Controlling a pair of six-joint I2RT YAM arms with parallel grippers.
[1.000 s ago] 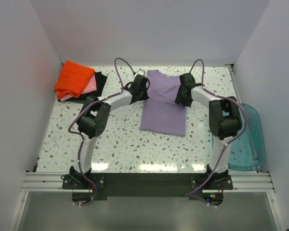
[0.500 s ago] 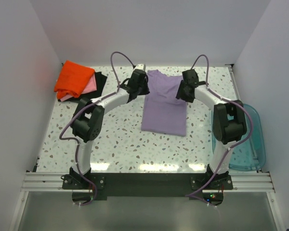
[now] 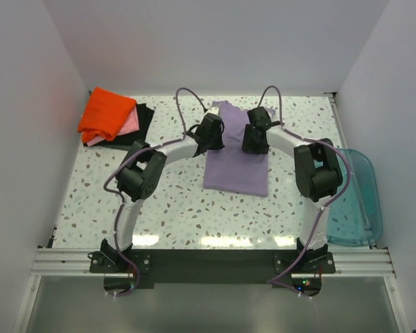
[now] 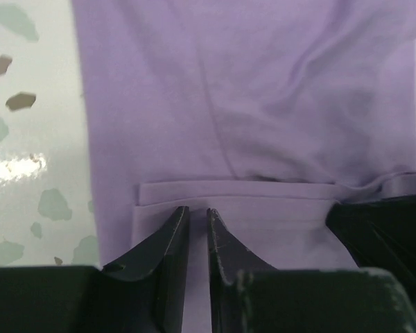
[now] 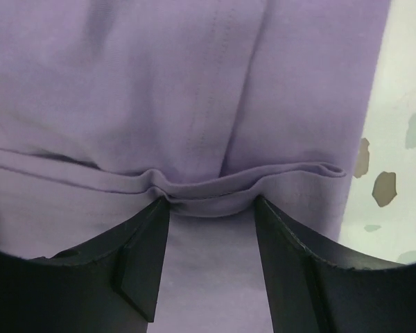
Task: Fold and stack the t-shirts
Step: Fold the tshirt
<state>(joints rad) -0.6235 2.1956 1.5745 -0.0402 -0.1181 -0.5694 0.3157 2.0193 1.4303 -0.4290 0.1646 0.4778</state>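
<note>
The lavender t-shirt [image 3: 236, 159] lies flat mid-table, folded narrow, collar end at the far side. My left gripper [image 3: 212, 137] is on its left part. In the left wrist view its fingers [image 4: 168, 239] are almost together, with a thin strip of lavender cloth [image 4: 263, 104] between them, just behind a folded hem edge. My right gripper [image 3: 255, 139] is on the shirt's right part. It is open, and its fingertips [image 5: 149, 229] flank a bunched folded edge of the shirt [image 5: 215, 83]. The orange shirt [image 3: 107, 112] lies on the pink [image 3: 130, 125] and black [image 3: 143, 118] shirts, far left.
A translucent teal bin [image 3: 357, 201] stands at the table's right edge. White walls close in the left, back and right sides. The speckled tabletop [image 3: 173, 201] shows in front of the lavender shirt.
Both grippers moved from the shirt's side edges inward, onto the shirt's upper part. The stack at the far left has not moved.
</note>
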